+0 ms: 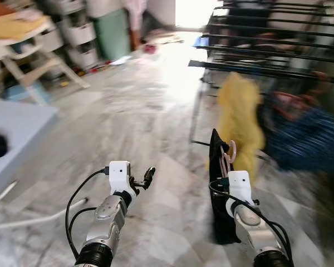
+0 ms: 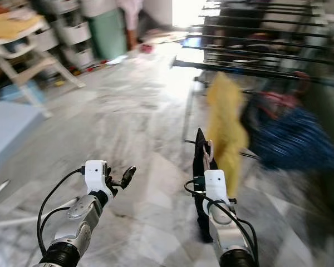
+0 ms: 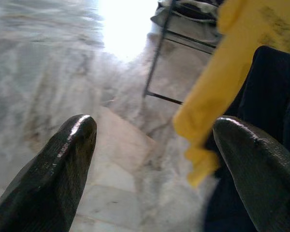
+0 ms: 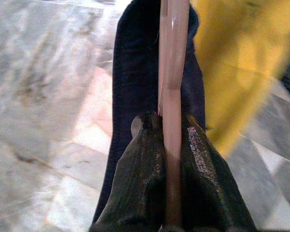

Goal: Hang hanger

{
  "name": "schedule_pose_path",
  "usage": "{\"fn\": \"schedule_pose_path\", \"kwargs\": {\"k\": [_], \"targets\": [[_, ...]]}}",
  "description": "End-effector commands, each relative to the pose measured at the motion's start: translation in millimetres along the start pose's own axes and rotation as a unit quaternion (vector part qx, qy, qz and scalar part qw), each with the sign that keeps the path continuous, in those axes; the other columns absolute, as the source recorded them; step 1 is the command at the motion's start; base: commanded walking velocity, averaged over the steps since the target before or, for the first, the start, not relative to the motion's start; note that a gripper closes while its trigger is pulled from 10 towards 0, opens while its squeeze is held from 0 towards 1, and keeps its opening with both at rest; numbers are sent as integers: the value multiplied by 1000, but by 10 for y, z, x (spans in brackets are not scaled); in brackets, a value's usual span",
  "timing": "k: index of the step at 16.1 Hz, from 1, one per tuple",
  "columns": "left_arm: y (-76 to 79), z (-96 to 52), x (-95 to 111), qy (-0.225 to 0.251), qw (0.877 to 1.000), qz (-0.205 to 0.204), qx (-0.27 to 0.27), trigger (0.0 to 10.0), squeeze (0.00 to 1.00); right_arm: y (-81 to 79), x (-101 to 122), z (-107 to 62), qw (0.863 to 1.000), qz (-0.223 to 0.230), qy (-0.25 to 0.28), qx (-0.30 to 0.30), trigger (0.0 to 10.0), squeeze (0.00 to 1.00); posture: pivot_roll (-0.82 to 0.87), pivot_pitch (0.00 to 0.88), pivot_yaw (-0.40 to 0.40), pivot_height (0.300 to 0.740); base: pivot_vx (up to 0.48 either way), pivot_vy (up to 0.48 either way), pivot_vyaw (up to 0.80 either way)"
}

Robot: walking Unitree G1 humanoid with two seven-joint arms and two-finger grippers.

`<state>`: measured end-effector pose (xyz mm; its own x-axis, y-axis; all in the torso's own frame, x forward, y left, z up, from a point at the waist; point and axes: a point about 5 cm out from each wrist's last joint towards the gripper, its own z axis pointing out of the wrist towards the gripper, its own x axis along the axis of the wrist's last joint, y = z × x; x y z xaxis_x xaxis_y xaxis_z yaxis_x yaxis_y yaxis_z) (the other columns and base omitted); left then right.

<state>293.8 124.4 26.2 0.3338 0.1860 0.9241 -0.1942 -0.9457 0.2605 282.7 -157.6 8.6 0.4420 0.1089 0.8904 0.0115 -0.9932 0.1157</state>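
My right gripper (image 4: 170, 145) is shut on a pink hanger (image 4: 171, 63) that carries a dark navy garment (image 1: 220, 189), held upright above the marble floor. The hanger's hook (image 1: 230, 153) sticks up just over the gripper. Straight ahead stands a black drying rack (image 1: 267, 39) with a yellow garment (image 1: 240, 119) and a blue patterned one (image 1: 306, 139) hanging from it. My left gripper (image 1: 142, 179) is raised to the left of the hanger, open, with nothing between its fingers (image 3: 63, 164).
A white high chair (image 1: 28, 50) and stacked storage drawers (image 1: 78, 30) stand at the far left. A pale blue surface (image 1: 16, 130) juts in at the left edge. One of its white legs stands on the floor.
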Motion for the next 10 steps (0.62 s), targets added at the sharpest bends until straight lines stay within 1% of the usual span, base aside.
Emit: {"fn": "schedule_pose_path", "kwargs": {"k": [1, 7, 9, 10], "targets": [[-40, -17, -37, -12, 1000, 0, 6, 10000, 0, -54, 181, 16, 999, 5, 43, 6, 10000, 0, -179, 0, 85, 740, 300, 251, 0], [-8, -2, -45, -16, 1000, 1, -2, 10000, 0, -44, 213, 17, 999, 8, 52, 1, 10000, 0, -184, 0, 92, 740, 299, 257, 0], [-2, 6, -40, -17, 1000, 3, -5, 10000, 0, -28, 221, 25, 999, 17, 51, -7, 10000, 0, -185, 0, 95, 740, 300, 259, 0], [-3, 8, -39, -17, 1000, 4, -5, 10000, 0, -30, 227, 26, 998, 19, 51, -7, 10000, 0, -186, 0, 96, 740, 296, 259, -506]]}}
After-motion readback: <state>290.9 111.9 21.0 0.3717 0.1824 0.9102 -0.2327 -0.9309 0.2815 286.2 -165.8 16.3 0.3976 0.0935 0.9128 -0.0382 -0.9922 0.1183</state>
